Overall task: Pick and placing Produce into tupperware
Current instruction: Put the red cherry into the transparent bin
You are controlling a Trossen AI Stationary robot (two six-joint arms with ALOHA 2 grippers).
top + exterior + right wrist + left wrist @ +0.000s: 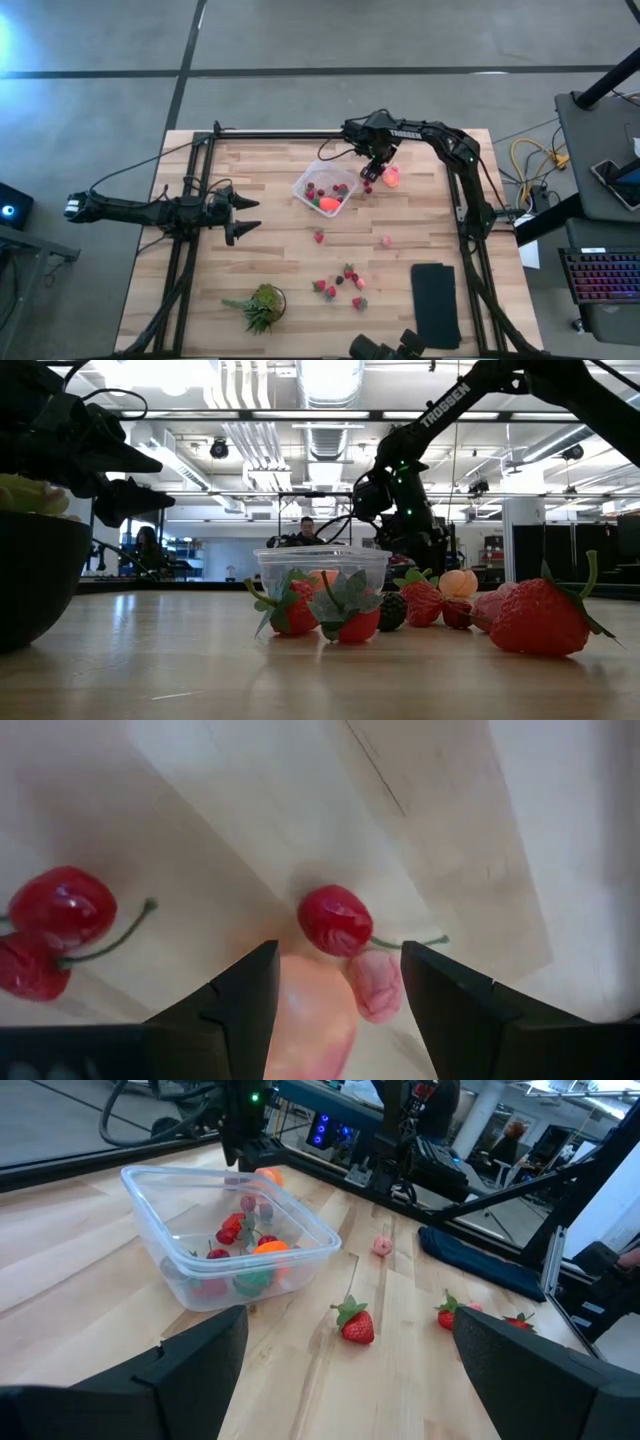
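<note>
our right gripper (335,990) hangs unclenched over a pink-orange fruit (310,1020) just beside the clear tub (325,187); closing now, we judge, could catch the neighbouring cherry (335,920) instead.

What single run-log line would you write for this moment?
right gripper: open, low over pink-orange fruit beside tupperware | left gripper: open, waiting left of tub | strawberries: loose on table

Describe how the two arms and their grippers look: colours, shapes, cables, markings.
Both arms are slim, black and jointed. The right arm carries white TROSSEN lettering and a small green light. A thin black cable trails along the left arm. The left gripper ends in two pointed black fingers; the right gripper has broad, flat, dark fingers.
</note>
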